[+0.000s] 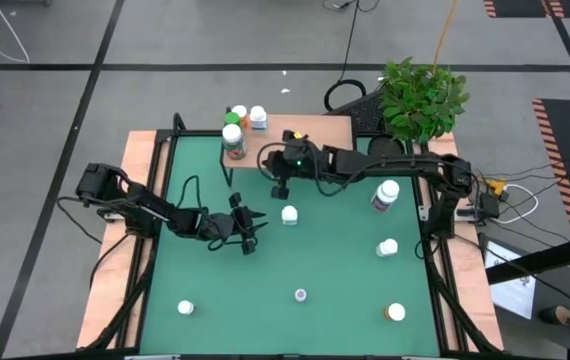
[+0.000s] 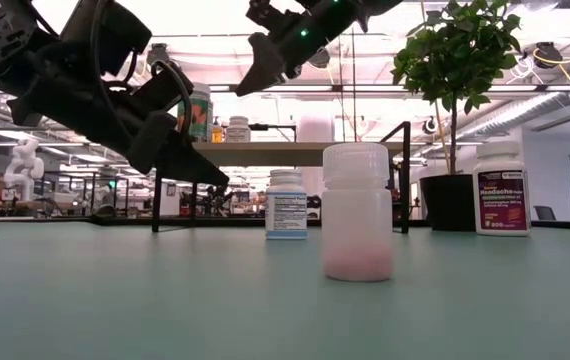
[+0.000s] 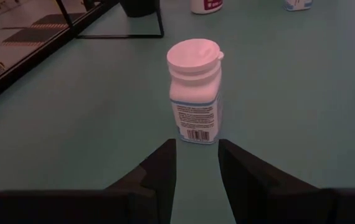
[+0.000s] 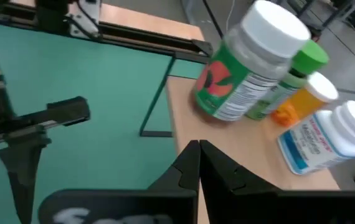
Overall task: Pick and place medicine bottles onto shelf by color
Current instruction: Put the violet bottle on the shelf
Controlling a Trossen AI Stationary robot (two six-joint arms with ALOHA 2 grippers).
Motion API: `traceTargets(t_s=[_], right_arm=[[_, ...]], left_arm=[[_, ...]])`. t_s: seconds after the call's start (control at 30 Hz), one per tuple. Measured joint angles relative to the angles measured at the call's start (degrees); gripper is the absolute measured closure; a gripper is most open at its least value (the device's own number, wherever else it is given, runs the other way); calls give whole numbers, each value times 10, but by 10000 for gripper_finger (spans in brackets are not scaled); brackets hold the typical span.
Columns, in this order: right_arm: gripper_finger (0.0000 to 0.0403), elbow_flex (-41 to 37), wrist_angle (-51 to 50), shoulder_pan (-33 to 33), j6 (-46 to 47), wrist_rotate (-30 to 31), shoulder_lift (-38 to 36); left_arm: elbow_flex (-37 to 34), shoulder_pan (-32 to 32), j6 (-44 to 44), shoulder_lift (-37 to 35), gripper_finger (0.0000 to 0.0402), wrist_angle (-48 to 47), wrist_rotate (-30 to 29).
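A green mat (image 1: pixel 315 270) fills the middle of the high view, with the small wooden shelf (image 1: pixel 305 135) at its upper edge, just above centre; four medicine bottles (image 1: pixel 243 122) already stand clustered at the shelf's upper left corner, among them a green-labelled one with a white cap (image 4: pixel 240 68), a slim green-capped one, an orange one and a blue-labelled white one; five more bottles lie scattered over the mat, toward the right and the bottom of the frame; the left gripper (image 1: pixel 250 228) sits left of centre, pointing right, its fingers (image 3: pixel 162 168) set narrowly apart and holding nothing; just ahead of them, near but not touching, stands a white bottle (image 3: pixel 194 93) with a white flip cap, upright, at the centre of the high view (image 1: pixel 289 214); the right gripper (image 1: pixel 280 187) hangs above the mat just below the shelf's lower left edge, fingers pressed together and empty; the step in hand looks like the left arm's approach to that white bottle; to do it well, the fingers likely need to spread wider than the bottle's body first, then move forward level so the bottle sits between them below the cap, since a narrow or off-centre approach could tip it over.
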Motion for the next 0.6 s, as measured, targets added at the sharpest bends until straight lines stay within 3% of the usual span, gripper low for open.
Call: traceTargets(t_s=[0.17,0.4,0.6], right_arm=[[403,-39,49,10,-1,-1,-12],[403,-218,236,15,45,-2,-100],[403,-356,315,19,77,-1,-186]], left_arm=[[0,-9,-2,0,279,0,2],[0,-18,0,0,279,0,2],[0,-15,6,0,279,4,2]])
